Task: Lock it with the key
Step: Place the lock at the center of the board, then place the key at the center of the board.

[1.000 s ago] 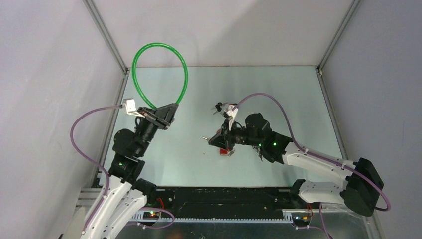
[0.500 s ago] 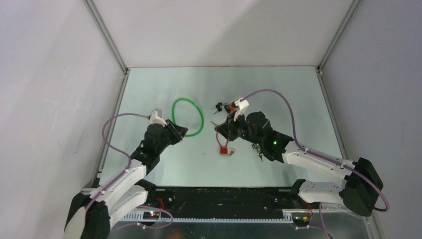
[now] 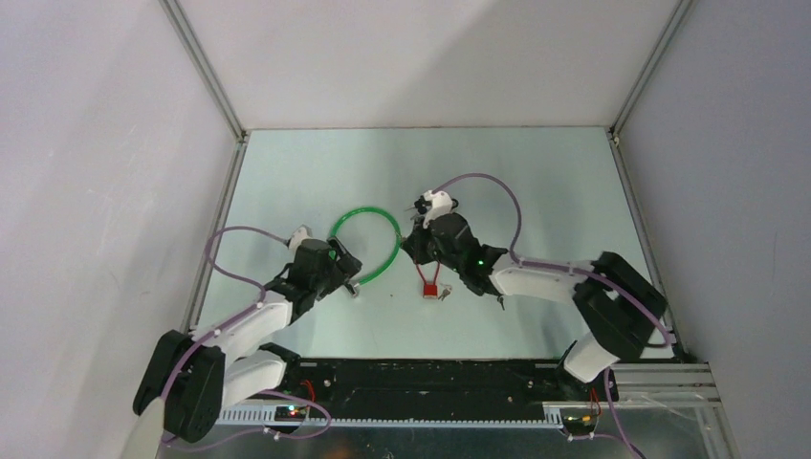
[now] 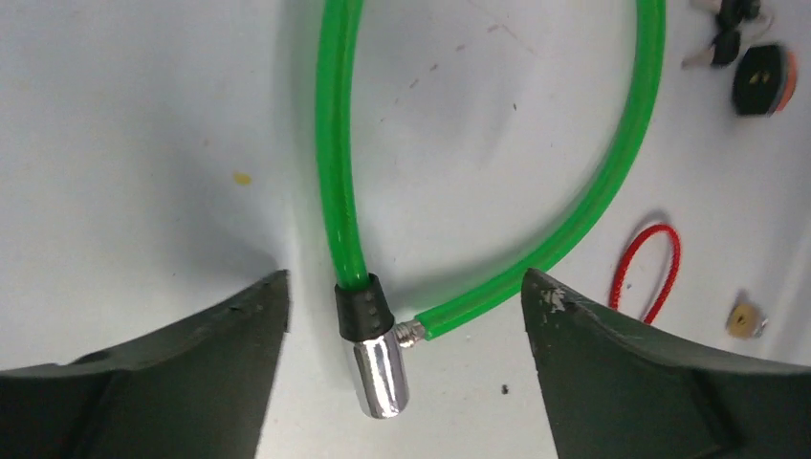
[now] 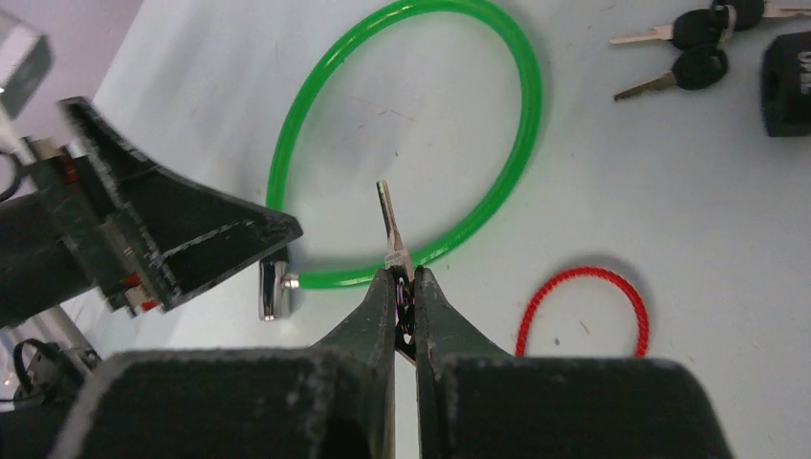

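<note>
Top camera high behind me, looks down over whole table [image 3: 526, 172]. My wrist cameras close, both share green cable [image 4: 330, 143].

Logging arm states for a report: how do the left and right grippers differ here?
The left gripper is open and holds nothing; the right gripper is shut on a key. The left gripper straddles the chrome barrel of the green cable lock; the right gripper points its key towards that cable. Both hover close to the lock.
</note>
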You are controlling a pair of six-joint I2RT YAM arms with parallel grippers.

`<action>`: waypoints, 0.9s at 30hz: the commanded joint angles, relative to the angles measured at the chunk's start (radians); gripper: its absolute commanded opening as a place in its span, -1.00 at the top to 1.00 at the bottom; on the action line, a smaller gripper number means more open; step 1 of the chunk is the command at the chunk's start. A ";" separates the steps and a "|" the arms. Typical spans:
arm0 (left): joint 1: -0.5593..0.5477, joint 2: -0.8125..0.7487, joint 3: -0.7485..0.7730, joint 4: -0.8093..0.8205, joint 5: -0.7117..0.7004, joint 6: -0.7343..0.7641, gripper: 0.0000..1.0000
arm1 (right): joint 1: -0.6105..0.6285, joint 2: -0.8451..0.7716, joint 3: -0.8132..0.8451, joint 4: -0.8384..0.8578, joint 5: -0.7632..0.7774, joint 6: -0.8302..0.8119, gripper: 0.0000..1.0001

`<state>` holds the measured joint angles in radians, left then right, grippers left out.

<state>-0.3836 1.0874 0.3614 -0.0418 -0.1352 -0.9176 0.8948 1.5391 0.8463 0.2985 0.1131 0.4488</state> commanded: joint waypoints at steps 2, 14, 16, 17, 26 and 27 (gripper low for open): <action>0.005 -0.096 0.053 -0.193 -0.216 -0.041 -0.98 | 0.008 0.158 0.133 0.152 0.027 0.026 1.00; 0.005 -0.342 0.192 -0.518 -0.358 -0.058 -0.99 | 0.051 0.452 0.375 0.071 0.093 0.029 0.66; 0.004 -0.381 0.218 -0.537 -0.347 -0.027 -0.99 | 0.051 0.467 0.395 0.047 0.102 0.028 0.56; 0.005 -0.403 0.234 -0.538 -0.327 0.008 -0.99 | 0.050 0.477 0.398 0.032 0.103 0.026 0.54; 0.005 -0.411 0.398 -0.629 -0.254 0.208 -0.99 | 0.045 0.420 0.444 -0.126 0.148 0.030 -0.14; 0.005 -0.416 0.417 -0.638 -0.257 0.216 -0.99 | 0.039 0.401 0.444 -0.163 0.159 0.030 -0.21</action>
<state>-0.3836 0.6739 0.6991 -0.6178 -0.3985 -0.7979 0.9455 2.0258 1.2488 0.2356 0.2050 0.4770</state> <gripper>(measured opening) 0.995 0.550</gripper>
